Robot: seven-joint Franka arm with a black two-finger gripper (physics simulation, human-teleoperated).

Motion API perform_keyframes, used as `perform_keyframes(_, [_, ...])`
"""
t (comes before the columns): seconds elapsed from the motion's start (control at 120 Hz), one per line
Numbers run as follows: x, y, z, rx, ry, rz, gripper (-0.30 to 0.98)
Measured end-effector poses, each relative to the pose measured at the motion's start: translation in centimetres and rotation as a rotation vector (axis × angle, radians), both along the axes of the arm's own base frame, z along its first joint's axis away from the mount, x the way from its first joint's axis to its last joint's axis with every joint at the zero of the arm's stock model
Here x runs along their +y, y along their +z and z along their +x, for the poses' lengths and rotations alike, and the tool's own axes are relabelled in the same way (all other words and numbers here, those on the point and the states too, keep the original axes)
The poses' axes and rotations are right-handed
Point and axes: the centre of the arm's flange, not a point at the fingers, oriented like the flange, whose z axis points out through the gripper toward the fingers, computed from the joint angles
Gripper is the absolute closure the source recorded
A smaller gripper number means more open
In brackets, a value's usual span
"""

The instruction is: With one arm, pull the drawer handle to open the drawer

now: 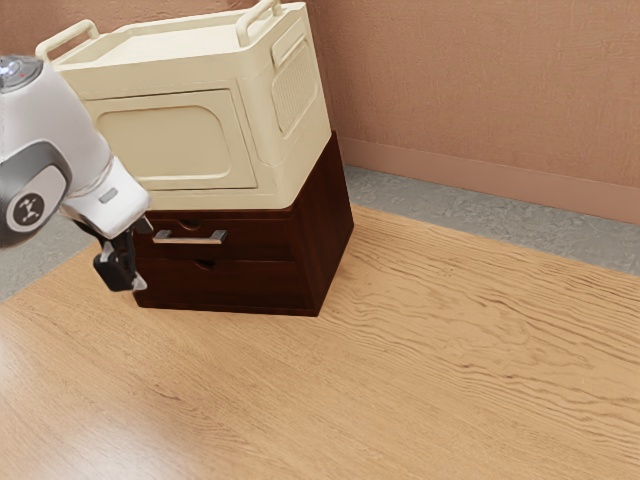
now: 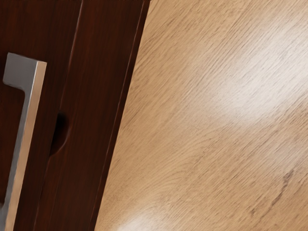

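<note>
Handle (image 1: 190, 238) on upper drawer (image 1: 265, 236), which sits shut in dark cabinet (image 1: 325, 240) on counter (image 1: 430, 380). Cream box (image 1: 180, 145) on top. Jaws near handle, toward exterior view's left; how far open, or gripping anything, can't tell.

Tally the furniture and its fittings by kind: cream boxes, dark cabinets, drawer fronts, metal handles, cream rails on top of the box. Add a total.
Cream box: 1
Dark cabinet: 1
Drawer fronts, upper and lower: 2
Metal handle: 1
Cream rails: 2
Total: 7
</note>
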Motion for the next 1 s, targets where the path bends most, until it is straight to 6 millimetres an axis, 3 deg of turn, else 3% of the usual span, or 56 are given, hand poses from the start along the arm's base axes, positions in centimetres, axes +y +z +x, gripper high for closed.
perform_keyframes(0.358, [2.6,-2.2,2.5,-0.008,-0.071,0.037,0.01])
perform_keyframes(0.675, [4.4,-2.9,4.4,-0.022,-0.102,0.027,0.36])
perform_keyframes(1.0, [5.6,-3.0,5.6,-0.075,-0.136,0.017,0.43])
